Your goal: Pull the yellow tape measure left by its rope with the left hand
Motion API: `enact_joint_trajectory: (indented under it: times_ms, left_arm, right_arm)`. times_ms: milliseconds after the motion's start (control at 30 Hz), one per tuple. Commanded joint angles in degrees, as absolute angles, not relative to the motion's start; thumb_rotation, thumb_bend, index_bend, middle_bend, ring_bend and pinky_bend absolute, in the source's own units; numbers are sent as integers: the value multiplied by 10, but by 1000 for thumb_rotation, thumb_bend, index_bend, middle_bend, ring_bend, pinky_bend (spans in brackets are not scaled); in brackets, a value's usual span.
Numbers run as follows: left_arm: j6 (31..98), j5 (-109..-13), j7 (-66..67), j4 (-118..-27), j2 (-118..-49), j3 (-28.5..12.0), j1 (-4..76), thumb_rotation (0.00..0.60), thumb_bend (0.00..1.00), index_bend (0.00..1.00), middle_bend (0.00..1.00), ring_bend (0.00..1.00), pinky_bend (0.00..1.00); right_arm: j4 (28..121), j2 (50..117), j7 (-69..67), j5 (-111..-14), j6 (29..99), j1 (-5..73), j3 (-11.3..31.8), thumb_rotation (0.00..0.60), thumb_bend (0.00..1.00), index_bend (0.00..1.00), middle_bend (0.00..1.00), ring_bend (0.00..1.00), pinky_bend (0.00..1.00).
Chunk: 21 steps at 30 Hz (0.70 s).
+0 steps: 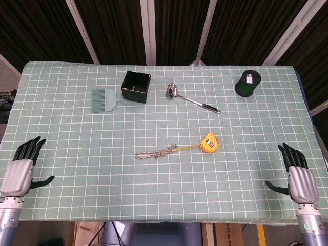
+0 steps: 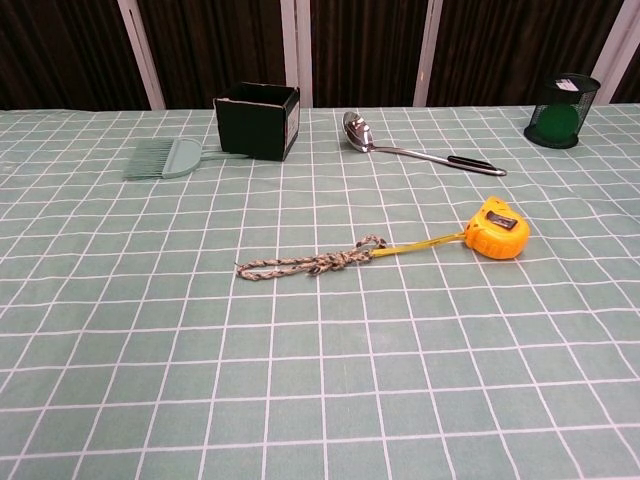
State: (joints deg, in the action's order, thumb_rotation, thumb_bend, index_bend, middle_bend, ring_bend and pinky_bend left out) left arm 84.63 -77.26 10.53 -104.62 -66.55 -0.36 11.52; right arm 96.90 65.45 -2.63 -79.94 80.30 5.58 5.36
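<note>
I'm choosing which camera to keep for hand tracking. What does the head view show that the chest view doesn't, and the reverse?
Only the head view shows the left hand and right hand, both open at the near table edge, holding nothing. The chest view shows the side wall of the black box more fully. Both show the yellow tape measure, its rope, the brush, the ladle and the green cup.
</note>
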Motion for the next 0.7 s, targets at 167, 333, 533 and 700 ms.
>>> enact_joint_trajectory:
  times_ms: [167, 333, 533, 700]
  left_arm:
    - [768, -724, 164, -1092, -681, -74, 195, 600, 141, 271, 0, 0, 0]
    - [710, -647, 228, -1093, -724, -124, 262, 600, 195, 373, 0, 0, 0]
    - [666, -553, 294, -1053, -803, -151, 328, 600, 263, 431, 2, 0, 0]
    - [656, -497, 335, -1020, -865, -150, 361, 600, 303, 442, 3, 0, 0]
  right_arm:
    - [976, 652, -32, -798, 797, 57, 53, 600, 122, 0, 0, 0, 0]
    - [978, 649, -38, -795, 793, 58, 53, 600, 122, 0, 0, 0, 0]
    - [980, 646, -45, -794, 790, 58, 52, 600, 121, 0, 0, 0, 0]
    - [982, 644, -50, -793, 788, 58, 52, 600, 123, 0, 0, 0, 0]
